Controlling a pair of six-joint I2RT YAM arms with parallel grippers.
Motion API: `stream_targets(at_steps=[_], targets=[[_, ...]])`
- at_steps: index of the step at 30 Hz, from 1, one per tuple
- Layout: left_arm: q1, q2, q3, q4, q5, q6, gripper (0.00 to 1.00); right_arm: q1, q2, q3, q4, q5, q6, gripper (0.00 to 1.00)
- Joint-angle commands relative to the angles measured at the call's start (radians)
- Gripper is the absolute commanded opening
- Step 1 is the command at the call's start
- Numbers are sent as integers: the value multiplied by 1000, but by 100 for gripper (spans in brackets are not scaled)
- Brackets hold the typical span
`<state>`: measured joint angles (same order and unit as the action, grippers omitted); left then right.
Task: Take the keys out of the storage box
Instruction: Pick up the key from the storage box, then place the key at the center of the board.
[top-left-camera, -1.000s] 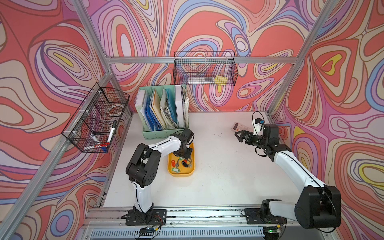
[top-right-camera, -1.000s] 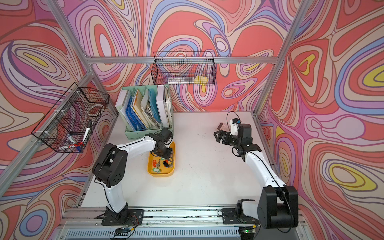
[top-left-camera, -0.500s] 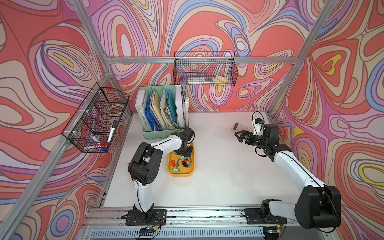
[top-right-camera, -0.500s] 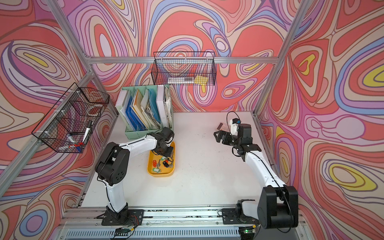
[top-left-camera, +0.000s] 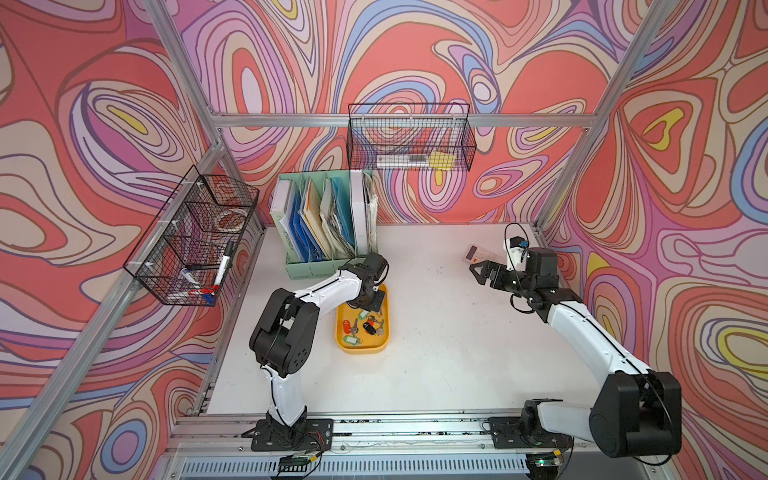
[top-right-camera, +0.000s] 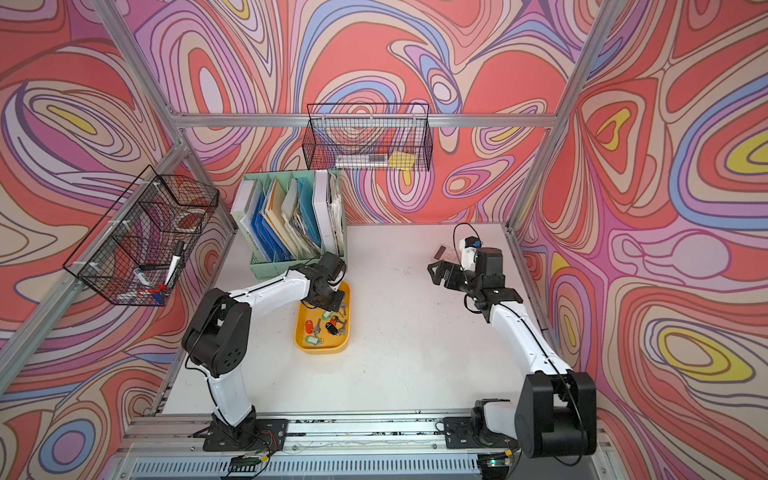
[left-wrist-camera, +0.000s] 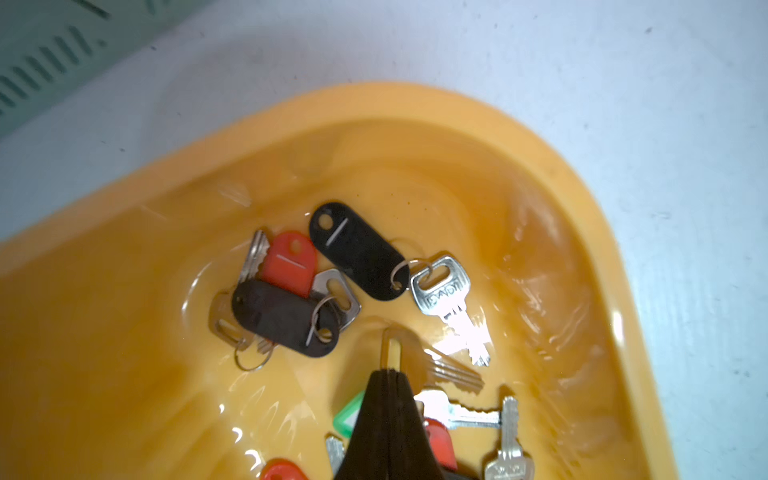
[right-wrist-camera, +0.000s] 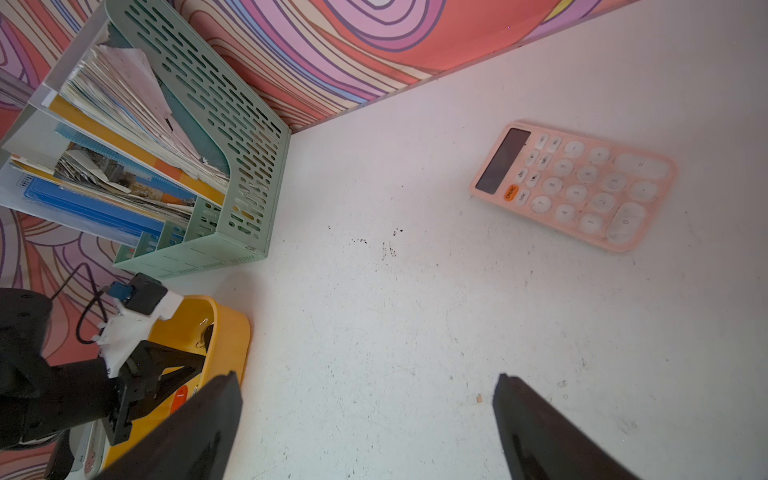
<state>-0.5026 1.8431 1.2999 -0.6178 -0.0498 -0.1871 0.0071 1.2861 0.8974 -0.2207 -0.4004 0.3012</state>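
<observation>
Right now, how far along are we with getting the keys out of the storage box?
Done: nothing yet; all the keys I can see lie in the storage box. In hand: the left hand is shut inside it, apparently pinching one key set. Left: every other set; the right hand hangs open above the table.

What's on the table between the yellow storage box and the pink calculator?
Nothing but bare white table, marked by a few dark specks, separates the storage box from the calculator. The right wrist view shows this best.
</observation>
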Motion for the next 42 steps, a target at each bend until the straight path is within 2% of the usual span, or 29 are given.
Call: stream_targets(at_steps=[1, 10, 16, 23, 31, 37, 42], targets=[[-9, -89, -3, -40, -48, 21, 0, -1, -2, 7, 0, 9, 5, 98], [-56, -249, 55, -102, -94, 28, 0, -1, -16, 21, -5, 3, 15, 98], [-128, -251, 159, -76, -76, 20, 0, -1, -22, 13, 9, -15, 34, 98], [-196, -114, 290, 12, 12, 3, 0, -2, -53, -7, 19, -20, 55, 98], [-202, 69, 350, 130, 54, -35, 0, -1, -62, -43, 51, -42, 84, 98], [-202, 220, 426, 148, -19, -25, 0, -1, -59, -45, 54, -55, 90, 98], [-202, 295, 442, 202, -77, -28, 0, -1, -58, -49, 67, -60, 102, 98]])
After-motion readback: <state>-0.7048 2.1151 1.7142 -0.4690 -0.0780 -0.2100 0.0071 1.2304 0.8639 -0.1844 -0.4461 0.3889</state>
